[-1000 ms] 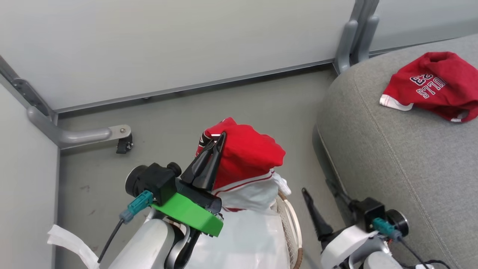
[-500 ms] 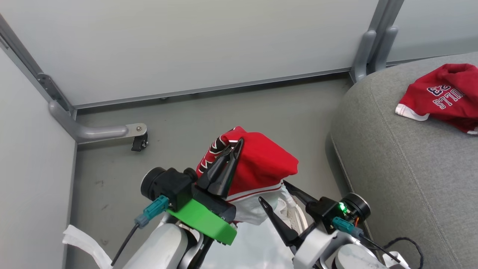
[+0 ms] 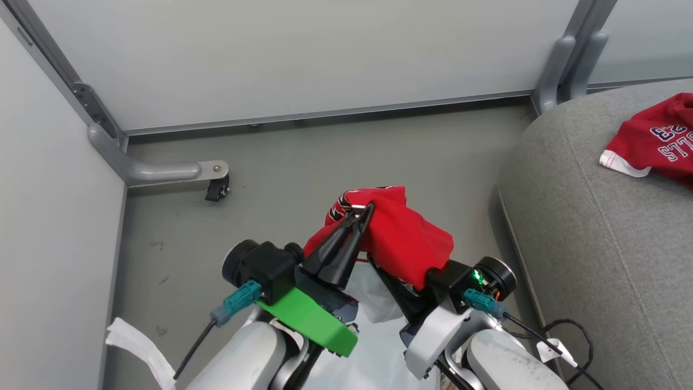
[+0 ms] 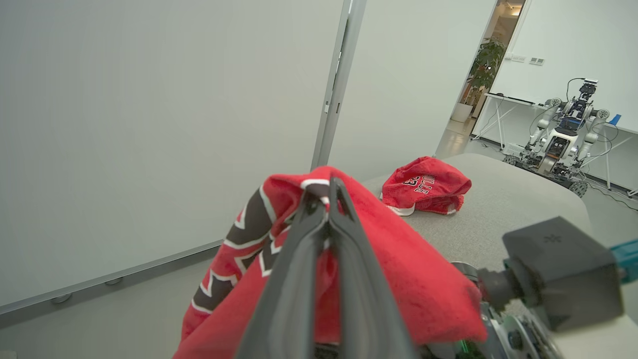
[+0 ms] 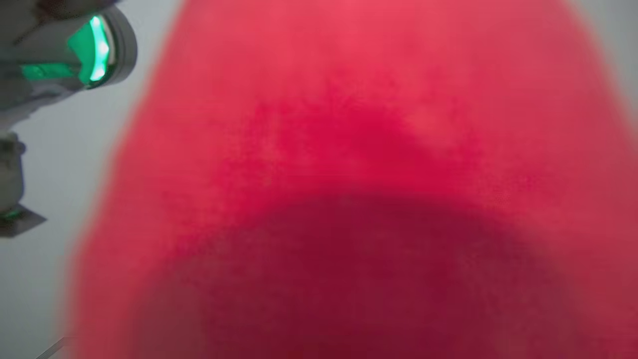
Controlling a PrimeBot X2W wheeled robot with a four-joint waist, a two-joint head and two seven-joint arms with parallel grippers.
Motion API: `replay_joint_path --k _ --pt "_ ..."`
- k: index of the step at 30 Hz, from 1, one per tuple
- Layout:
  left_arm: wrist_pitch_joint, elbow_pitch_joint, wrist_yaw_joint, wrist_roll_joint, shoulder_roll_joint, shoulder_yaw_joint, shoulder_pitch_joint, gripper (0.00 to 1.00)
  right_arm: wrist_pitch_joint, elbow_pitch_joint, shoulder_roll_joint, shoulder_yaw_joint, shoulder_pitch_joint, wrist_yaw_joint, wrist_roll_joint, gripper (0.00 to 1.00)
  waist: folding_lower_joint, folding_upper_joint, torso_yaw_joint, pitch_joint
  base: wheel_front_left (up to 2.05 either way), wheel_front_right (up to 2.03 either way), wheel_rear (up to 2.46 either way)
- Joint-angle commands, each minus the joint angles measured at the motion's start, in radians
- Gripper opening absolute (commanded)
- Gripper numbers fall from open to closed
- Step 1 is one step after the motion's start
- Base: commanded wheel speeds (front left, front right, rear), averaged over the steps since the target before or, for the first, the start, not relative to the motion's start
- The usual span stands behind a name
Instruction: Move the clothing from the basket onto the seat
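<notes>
Head view: the red garment (image 3: 403,238) is up in the air, draped over both claws. It includes the white fabric (image 3: 379,298) hanging just below the red, and it is left of the seat (image 3: 595,227), not yet over it.

- Left claw (image 3: 367,210): fingers together, clamped on a bunched fold at the garment's top edge, right by the black-and-white zigzag trim.
- Right claw (image 3: 392,281): fingers go under the hanging cloth. You cannot tell whether they are closed on it. Right wrist view gives you only blurred red fabric close against the lens.

Handling, as a judgement:
- The cloth is soft, light and limp, with a slightly fuzzy nap, so it is unlikely to slip from a firm pinch.
- It will sag and trail, so give the low hem room over the seat edge.
- Best hold is a gathered fold or the thicker trimmed hem, not a single layer.

Writing:
- None is readable on the held piece.
- The second red piece (image 4: 426,184), lying crumpled on the seat, shows "23" and letters like "ULLS", upside down.

Further out in the left wrist view, another robot (image 4: 563,139) stands by a tabletop.
</notes>
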Motion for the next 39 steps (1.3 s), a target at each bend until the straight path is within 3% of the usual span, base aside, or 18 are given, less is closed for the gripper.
replay_joint_path --k 1,2,10,26,33,39 --pt "-0.001 0.001 -0.002 0.006 0.007 0.015 -0.005 0.73 -0.002 -0.005 -0.003 -0.009 0.02 -0.001 0.0 0.0 0.0001 0.0 -0.012 0.002 0.0 0.0 0.0" --pt "-0.001 0.006 -0.002 0.002 0.006 0.018 0.002 1.0 -0.002 -0.008 -0.003 -0.016 0.027 -0.001 -0.001 0.0 0.0001 0.0 -0.018 0.002 0.0 0.0 0.0" --pt "-0.001 0.021 -0.002 0.021 0.01 0.055 0.035 1.0 -0.002 -0.082 0.003 -0.1 0.094 -0.001 0.009 0.0 0.0001 0.0 -0.141 -0.003 0.0 0.0 0.0" --pt "-0.001 0.034 -0.002 0.041 0.038 0.052 0.025 1.0 -0.002 -0.188 0.007 -0.206 0.142 -0.001 0.015 0.0 0.0001 0.0 -0.519 0.072 0.0 0.0 0.0" --pt "-0.001 0.044 -0.002 0.035 0.057 0.034 0.0 1.0 -0.002 -0.21 -0.011 -0.246 0.06 -0.001 -0.007 0.0 0.0001 0.0 -0.582 0.116 0.0 0.0 0.0" --pt "-0.001 0.043 -0.002 0.027 0.082 0.0 -0.024 1.0 -0.002 -0.235 -0.119 -0.311 -0.115 -0.001 -0.033 0.0 0.0001 0.0 -0.581 0.165 0.0 0.0 0.0"
